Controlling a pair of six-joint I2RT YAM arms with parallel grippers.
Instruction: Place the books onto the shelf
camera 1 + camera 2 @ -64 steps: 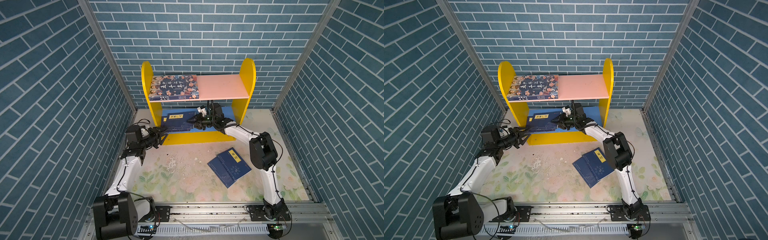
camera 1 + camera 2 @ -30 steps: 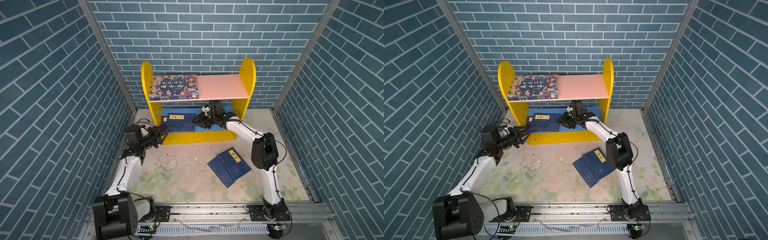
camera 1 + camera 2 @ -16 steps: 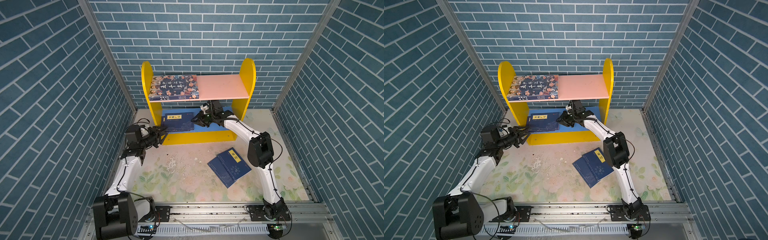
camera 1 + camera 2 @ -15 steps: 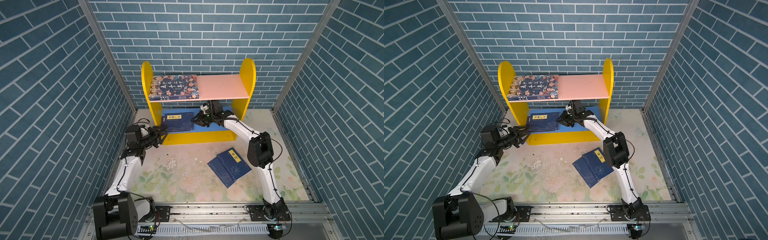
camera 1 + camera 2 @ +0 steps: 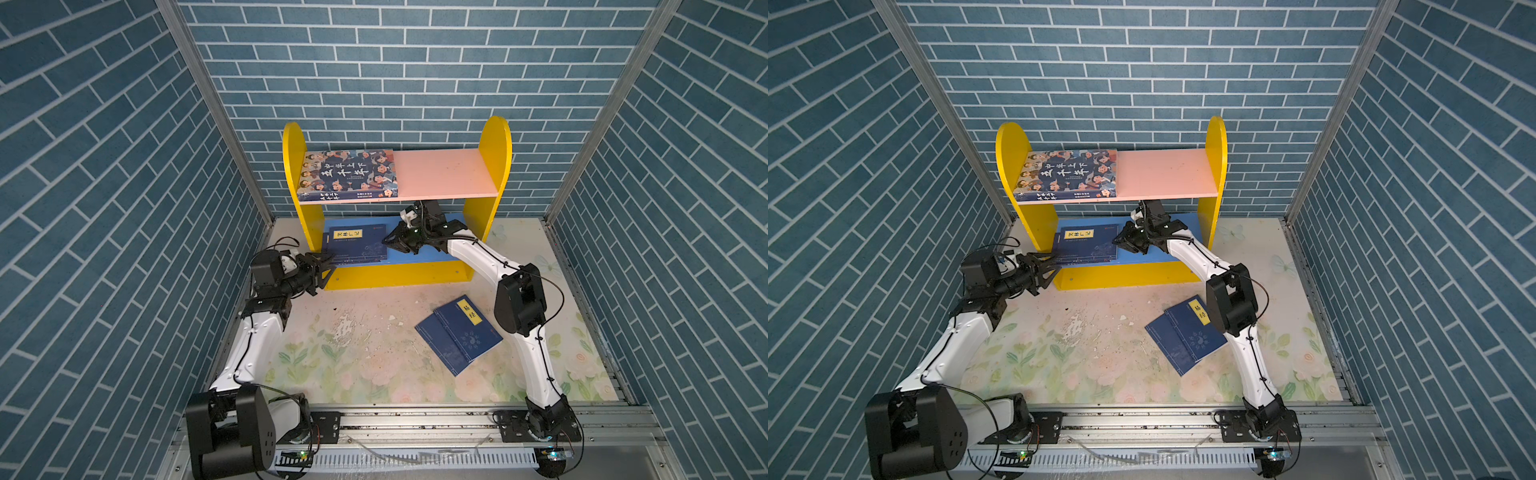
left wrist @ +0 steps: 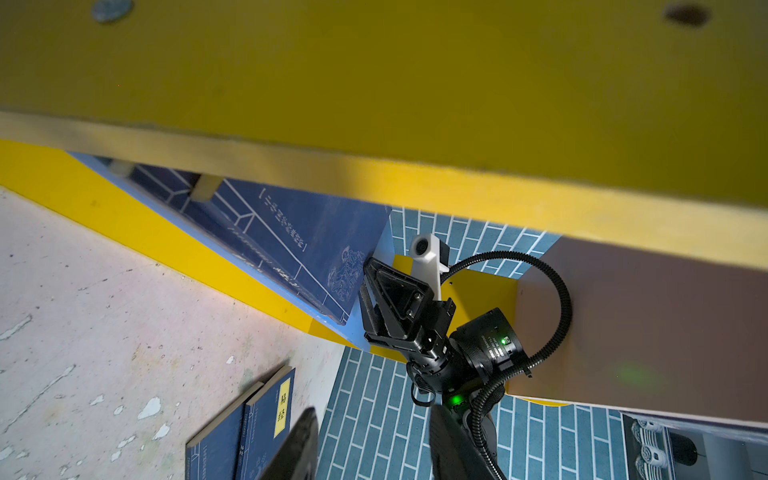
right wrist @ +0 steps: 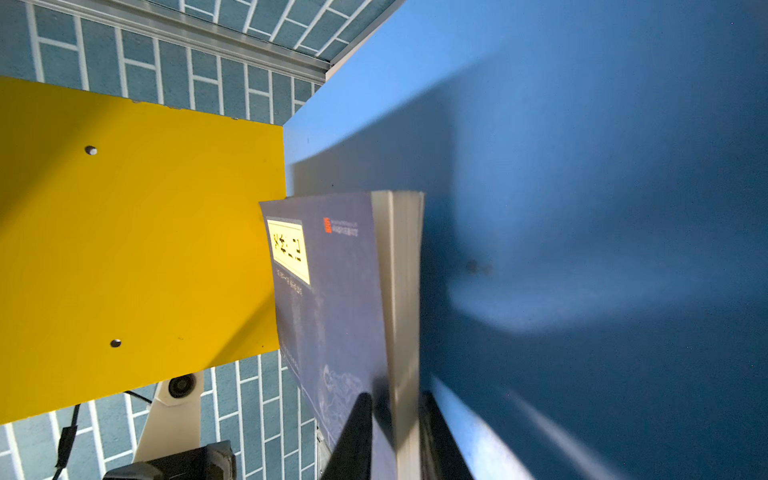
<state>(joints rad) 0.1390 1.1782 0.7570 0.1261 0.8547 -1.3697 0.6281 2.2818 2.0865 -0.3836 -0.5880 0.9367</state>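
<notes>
Desk [image 5: 365, 316]: flowered top, closed in on three sides by brick-patterned panels [image 5: 395, 62]; the middle and left front are bare and give open room. Shelf [image 5: 494, 166]: stands at the desk's back edge, with yellow sides, a pink upper board [image 5: 444, 174] and a blue lower board [image 5: 419, 259]. Thick book [image 5: 347, 174]: lies flat at the left end of the upper board, against the left side; the right half of that board is free. Loose thin books [image 5: 457, 332]: two, overlapping, flat on the desk right of centre, askew to its edges, just beside the right arm [image 5: 519, 303]; not yet shelved. Stack of thin books [image 5: 357, 247]: apparently two, flat at the left end of the lower board near its front edge; the right half of that board is bare. Right gripper [image 5: 390, 242]: under the upper board, jaws clamped on the stack's page edge, one finger over the cover and one beneath. Left gripper [image 5: 328, 268]: at the shelf's left front corner, just beside the stack, jaws partly apart and empty. Status, by judgement: three books shelved, the stack being settled, two left. Room under the upper board is tight, and the left side blocks travel that way.
</notes>
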